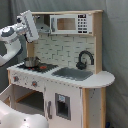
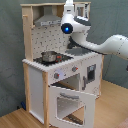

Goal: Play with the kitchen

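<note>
The tall white and light-wood toy kitchen [image 1: 60, 70] fills both exterior views, its oven door [image 2: 70, 102] already swung open sideways at 6 o'clock. The white robot gripper [image 1: 29, 25] hovers at 10 o'clock; I cannot tell its grip. A small metal pot [image 1: 31, 61] sits on the stove, contents unseen. Most play seems left.

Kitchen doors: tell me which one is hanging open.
The oven door under the stove, swung sideways and outward; the narrow cabinet door beside it stays shut.
</note>
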Available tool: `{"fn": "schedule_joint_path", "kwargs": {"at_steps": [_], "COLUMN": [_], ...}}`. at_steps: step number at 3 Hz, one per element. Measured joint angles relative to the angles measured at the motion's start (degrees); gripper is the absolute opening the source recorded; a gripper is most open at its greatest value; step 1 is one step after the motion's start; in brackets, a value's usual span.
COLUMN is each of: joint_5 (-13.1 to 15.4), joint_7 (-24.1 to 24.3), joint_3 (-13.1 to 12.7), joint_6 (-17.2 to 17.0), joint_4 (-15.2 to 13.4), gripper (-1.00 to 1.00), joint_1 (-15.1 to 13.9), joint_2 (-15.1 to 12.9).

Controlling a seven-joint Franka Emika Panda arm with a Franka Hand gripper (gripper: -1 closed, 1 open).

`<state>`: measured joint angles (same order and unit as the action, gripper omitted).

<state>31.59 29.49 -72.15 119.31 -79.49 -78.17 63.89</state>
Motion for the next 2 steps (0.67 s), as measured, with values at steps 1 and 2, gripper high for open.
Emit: {"fn": "schedule_joint_path", "kwargs": {"at_steps": [1, 2], "joint_5": [-0.79, -2.43], "joint_7": [-0.07, -0.27], "joint_3": [-0.34, -2.99], "joint_6": [0.02, 0.24], "joint_4": [1.10, 2.80], "gripper": [-1.00, -1.00], "joint_1": [-1.09, -4.75], "joint_2": [-0.10, -2.75]}}
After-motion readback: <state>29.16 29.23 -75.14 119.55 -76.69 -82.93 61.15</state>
